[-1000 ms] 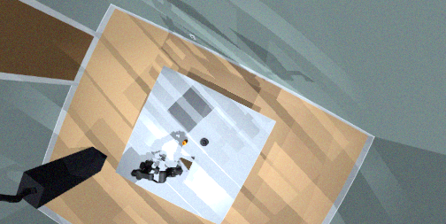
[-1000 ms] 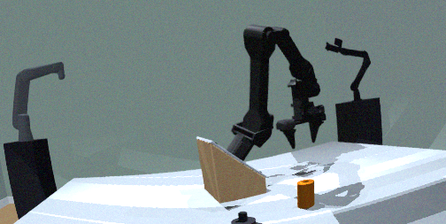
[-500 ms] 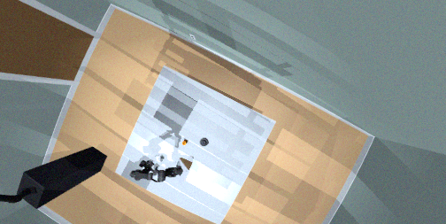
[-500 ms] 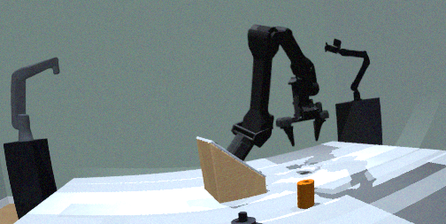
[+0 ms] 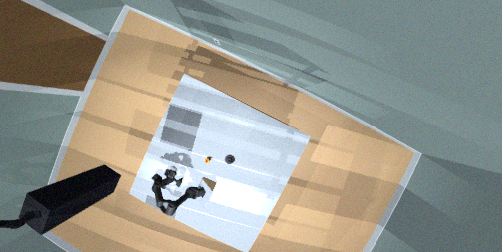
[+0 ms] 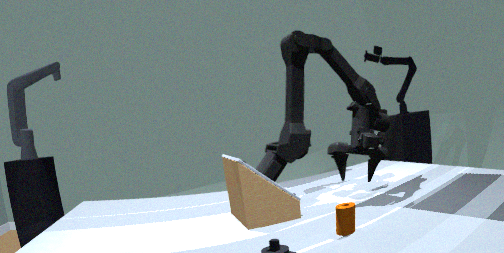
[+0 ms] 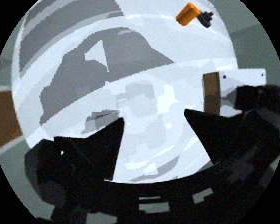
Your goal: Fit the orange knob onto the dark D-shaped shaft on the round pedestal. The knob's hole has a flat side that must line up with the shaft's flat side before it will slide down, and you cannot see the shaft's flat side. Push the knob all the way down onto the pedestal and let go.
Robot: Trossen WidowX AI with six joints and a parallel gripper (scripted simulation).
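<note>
The orange knob stands upright on the white table top. The dark shaft on its round pedestal stands a short way beside it, apart from it. My gripper is open and empty, fingers pointing down just above the table, well behind the knob and off to the side of it. In the wrist view the knob and pedestal are far ahead at the upper right.
A tan wedge block stands on the table near the arm's base. A black box with a camera post sits at the table's edge; another black box stands behind the gripper.
</note>
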